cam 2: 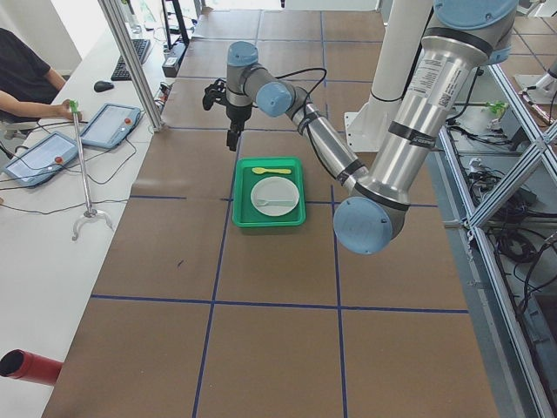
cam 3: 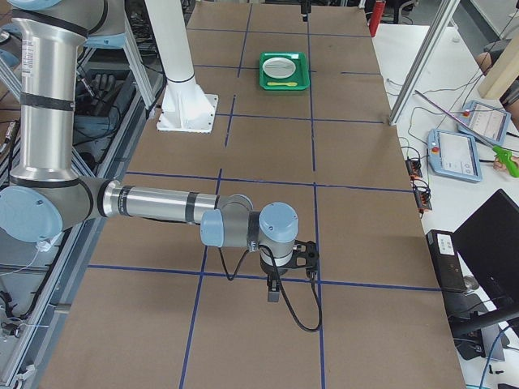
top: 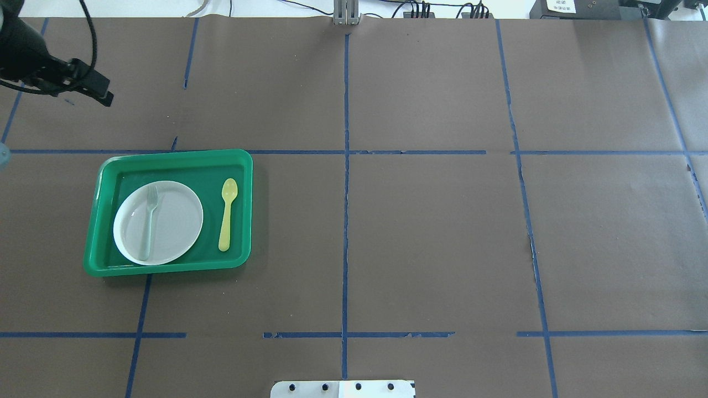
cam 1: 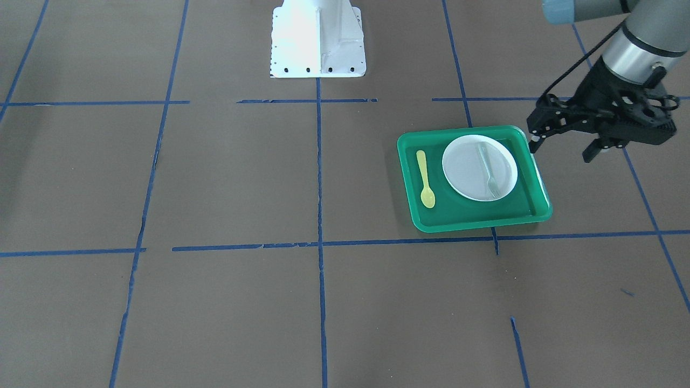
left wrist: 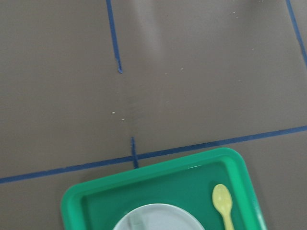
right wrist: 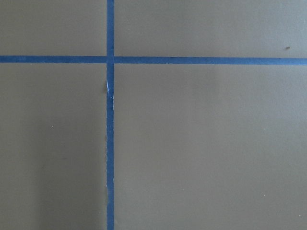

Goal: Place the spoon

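The yellow spoon (cam 1: pixel 426 180) lies flat on the floor of a green tray (cam 1: pixel 480 223), beside a white plate (cam 1: pixel 463 172) that holds a pale grey-green fork (cam 1: pixel 488 170). The spoon (top: pixel 227 213) is parallel to the fork, on the side of the plate (top: pixel 171 221) nearer the table's middle. It also shows in the left wrist view (left wrist: pixel 223 203). My left gripper (cam 1: pixel 562 149) is open and empty, in the air beyond the tray's outer far corner. My right gripper (cam 3: pixel 276 285) shows only in the exterior right view, far from the tray, and it is open and empty.
The robot's white base plate (cam 1: pixel 318 43) sits at the near middle edge of the table. Blue tape lines cross the brown table cover. Tablets (cam 2: pixel 52 148) and a person sit along the far side.
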Controlling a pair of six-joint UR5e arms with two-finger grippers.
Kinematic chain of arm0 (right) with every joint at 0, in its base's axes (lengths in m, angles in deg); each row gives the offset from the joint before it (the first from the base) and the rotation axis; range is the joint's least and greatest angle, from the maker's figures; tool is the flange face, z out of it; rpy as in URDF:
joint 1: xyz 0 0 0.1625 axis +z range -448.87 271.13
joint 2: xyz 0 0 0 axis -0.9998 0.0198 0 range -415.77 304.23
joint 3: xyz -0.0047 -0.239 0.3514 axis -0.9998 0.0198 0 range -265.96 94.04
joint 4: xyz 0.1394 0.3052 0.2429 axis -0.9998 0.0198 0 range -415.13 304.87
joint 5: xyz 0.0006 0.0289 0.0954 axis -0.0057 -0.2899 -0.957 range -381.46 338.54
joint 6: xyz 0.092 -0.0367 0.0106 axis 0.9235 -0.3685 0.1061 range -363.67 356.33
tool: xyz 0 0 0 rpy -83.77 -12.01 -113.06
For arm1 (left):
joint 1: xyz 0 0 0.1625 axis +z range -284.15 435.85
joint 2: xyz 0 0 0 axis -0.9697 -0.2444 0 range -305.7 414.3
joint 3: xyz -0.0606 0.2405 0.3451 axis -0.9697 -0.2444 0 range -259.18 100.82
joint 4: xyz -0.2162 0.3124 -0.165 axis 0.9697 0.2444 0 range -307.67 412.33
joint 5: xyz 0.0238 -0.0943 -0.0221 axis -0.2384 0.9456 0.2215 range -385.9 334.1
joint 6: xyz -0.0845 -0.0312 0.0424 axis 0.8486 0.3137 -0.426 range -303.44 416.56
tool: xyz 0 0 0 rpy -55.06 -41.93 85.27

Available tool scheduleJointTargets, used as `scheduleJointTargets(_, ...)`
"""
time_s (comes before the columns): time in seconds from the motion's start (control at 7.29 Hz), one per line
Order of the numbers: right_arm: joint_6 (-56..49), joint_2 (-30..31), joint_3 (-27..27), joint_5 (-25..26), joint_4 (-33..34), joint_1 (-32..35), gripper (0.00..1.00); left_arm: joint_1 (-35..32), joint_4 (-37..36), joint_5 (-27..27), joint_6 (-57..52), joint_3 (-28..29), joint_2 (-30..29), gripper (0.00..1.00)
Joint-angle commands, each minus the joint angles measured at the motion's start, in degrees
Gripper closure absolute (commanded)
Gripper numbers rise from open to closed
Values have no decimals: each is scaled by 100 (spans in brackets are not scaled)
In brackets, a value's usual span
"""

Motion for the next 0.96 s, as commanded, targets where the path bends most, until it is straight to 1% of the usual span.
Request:
scheduleJointTargets(0.0, 2, 0, 0, 0, -5, 0, 0, -843, 10, 141, -1981, 744, 386, 0)
scheduleJointTargets(0.14, 2, 0, 0, 0, 4, 0, 0, -1230, 19, 149, -2652, 897, 743, 0)
scheduleJointTargets(0.41, -7, 0, 0, 0, 4, 0, 0, -1846, 80, 254, -2772, 1003, 1533, 0)
scheduleJointTargets(0.55, 2, 0, 0, 0, 4, 0, 0, -2110, 124, 272, -2773, 1213, 1746, 0)
scheduleJointTargets(0.82, 2, 0, 0, 0, 4, 0, 0, -2148, 133, 290, -2764, 1460, 1976, 0)
